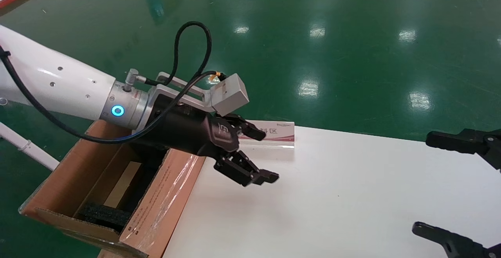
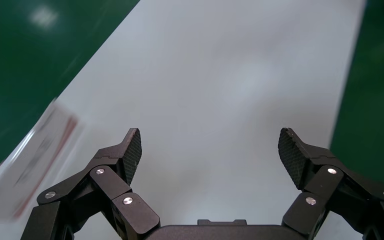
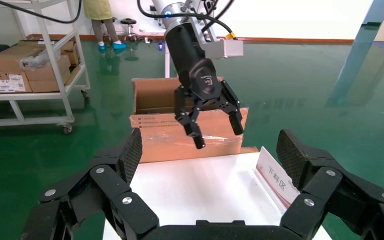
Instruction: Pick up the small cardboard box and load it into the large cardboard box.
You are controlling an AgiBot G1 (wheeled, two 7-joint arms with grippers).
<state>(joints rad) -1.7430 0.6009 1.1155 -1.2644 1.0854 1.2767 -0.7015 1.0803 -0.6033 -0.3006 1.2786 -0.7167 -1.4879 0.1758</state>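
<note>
The large cardboard box (image 1: pixel 162 201) stands open at the left end of the white table (image 1: pixel 344 203), with taped, printed flaps and black foam (image 1: pixel 102 213) inside. It also shows in the right wrist view (image 3: pixel 190 137). A flat pale brown surface (image 1: pixel 122 185) lies inside it, partly hidden by my left arm; I cannot tell whether it is the small cardboard box. No small box lies on the table. My left gripper (image 1: pixel 266 156) is open and empty, above the table just right of the big box's flap. It also shows in its own wrist view (image 2: pixel 210 145) and the right wrist view (image 3: pixel 219 136).
A white sign with a red stripe (image 1: pixel 280 130) stands at the table's far edge, near my left gripper. My right gripper (image 1: pixel 424 183) is open and empty at the table's right end. A shelf cart with cartons (image 3: pixel 30 65) stands far off on the green floor.
</note>
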